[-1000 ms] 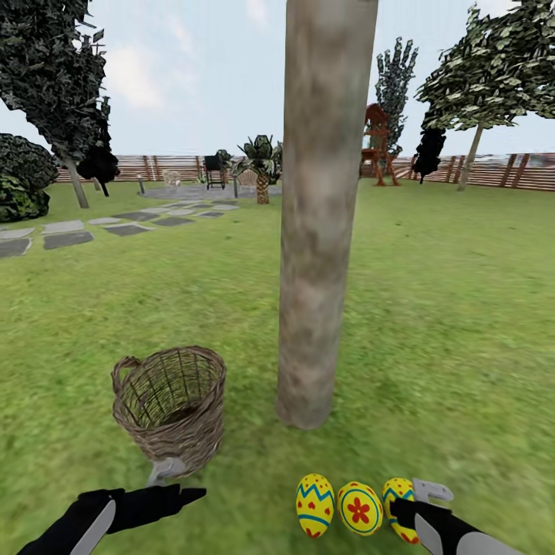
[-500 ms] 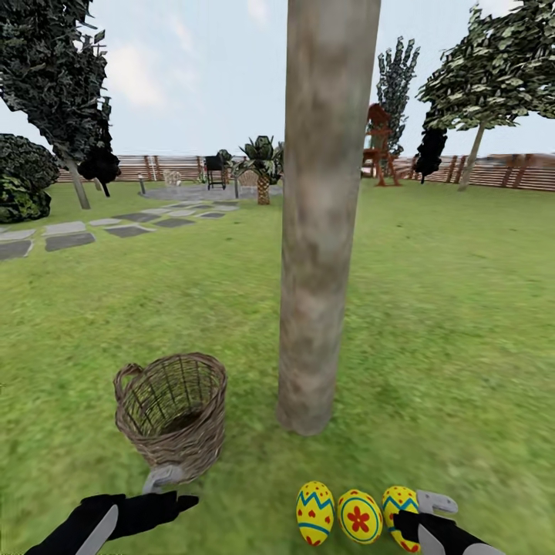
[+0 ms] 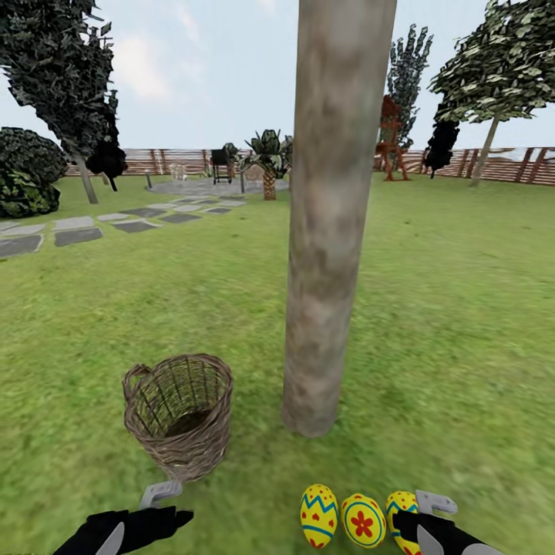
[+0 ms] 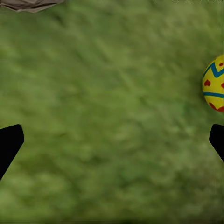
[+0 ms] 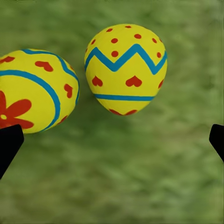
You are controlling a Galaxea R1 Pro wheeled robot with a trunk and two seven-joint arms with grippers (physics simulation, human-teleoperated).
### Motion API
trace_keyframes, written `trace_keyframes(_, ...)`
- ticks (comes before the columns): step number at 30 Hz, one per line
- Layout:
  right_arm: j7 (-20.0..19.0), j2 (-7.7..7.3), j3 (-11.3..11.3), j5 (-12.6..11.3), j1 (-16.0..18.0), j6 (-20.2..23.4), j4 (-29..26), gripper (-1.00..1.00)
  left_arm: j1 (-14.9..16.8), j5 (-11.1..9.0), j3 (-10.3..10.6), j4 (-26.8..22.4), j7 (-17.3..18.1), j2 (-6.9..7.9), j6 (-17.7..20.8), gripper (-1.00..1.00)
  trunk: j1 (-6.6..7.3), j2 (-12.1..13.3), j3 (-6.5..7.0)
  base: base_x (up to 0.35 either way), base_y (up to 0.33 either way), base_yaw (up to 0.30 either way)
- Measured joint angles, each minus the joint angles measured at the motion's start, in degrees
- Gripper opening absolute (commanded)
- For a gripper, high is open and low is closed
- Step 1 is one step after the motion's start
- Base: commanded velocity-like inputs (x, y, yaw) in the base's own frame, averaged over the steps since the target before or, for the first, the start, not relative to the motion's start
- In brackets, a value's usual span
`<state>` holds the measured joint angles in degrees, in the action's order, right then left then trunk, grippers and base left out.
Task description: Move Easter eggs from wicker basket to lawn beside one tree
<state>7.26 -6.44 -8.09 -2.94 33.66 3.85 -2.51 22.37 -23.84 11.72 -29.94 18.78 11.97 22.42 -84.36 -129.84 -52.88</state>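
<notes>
Head view, left to right: left gripper (image 3: 158, 505) low over the lawn (image 3: 447, 308), just short of the wicker basket (image 3: 179, 414). Left wrist view shows its fingertips (image 4: 10, 142) spread wide, nothing but grass between them, one egg at the frame edge. Basket stands upright, looks empty through the weave, though I can't see its bottom fully.

Next: the tree (image 3: 327, 231), trunk base just beyond the eggs. The three Easter eggs (image 3: 362, 519) lie in a row on the grass near the trunk foot: zigzag egg (image 3: 318, 515), flower egg touching or nearly touching it, third egg (image 3: 401, 509) partly behind the right gripper (image 3: 422, 515).

Right wrist view: fingertips (image 5: 9, 144) spread wide, not gripping; dotted zigzag egg (image 5: 125, 69) lies ahead of the fingers, roughly in line with the gap between them, long axis roughly along the pointing direction. Right arm is the nearer one to all three.

Judgement: eggs all out and beside one tree, so the task looks essentially done. The coming move is just backing the right gripper straight away without nudging the third egg.

Versus a second ago: whole view shifted slightly, so the camera moved; eggs and basket unchanged relative to the trunk. Both grippers sit a bit lower in frame, left one farther from the basket.
</notes>
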Motion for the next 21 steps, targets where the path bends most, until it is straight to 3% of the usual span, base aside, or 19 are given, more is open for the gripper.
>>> trace_keyframes(21,0.0,-0.03,-0.1,-0.2,0.0,-0.1,0.7,1.00,0.0,0.1,0.0,1.5,-0.3,-0.24,-0.8,1.00,4.61,8.4,1.86,0.000,0.000,0.012)
